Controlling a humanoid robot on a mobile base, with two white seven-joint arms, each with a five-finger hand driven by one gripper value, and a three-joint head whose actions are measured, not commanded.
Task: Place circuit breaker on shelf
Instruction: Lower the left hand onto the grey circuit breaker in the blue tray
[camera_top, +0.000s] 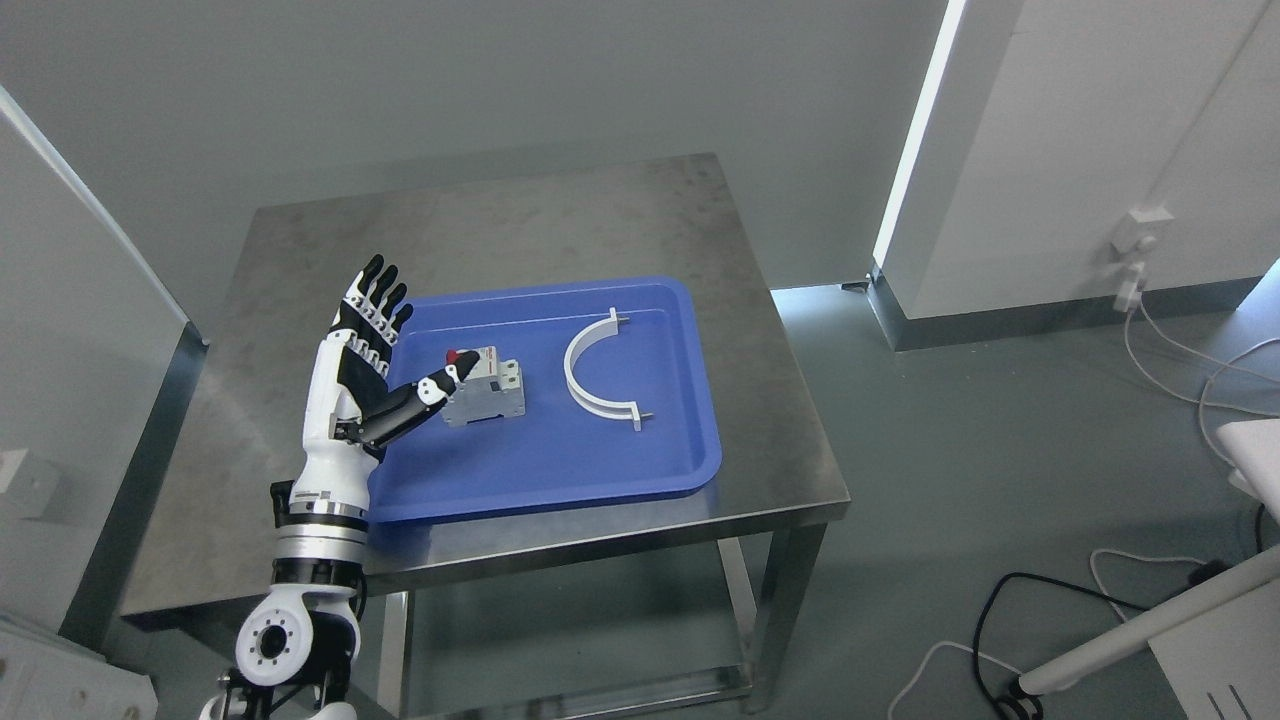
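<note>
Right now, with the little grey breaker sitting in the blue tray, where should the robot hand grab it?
Probably by its body's two long flat sides, coming from the left. The circuit breaker lies on the blue tray, apart from the white curved bracket. The left hand is open beside it already, thumb tip near its red switch end, so thumb and fingers could close across the block.

- A tray (560, 470) lies on the table (520, 220), toward its near right part.
- In the tray, the circuit breaker (487, 387) sits left of middle.
- A curved bracket (592, 372) lies in the tray to the right of the circuit breaker, apart from it.
- The left hand (365, 360) stands over the tray's left edge, its thumb reaching toward the circuit breaker.
- Cables (1180, 360) lie on the floor, right of the table.
</note>
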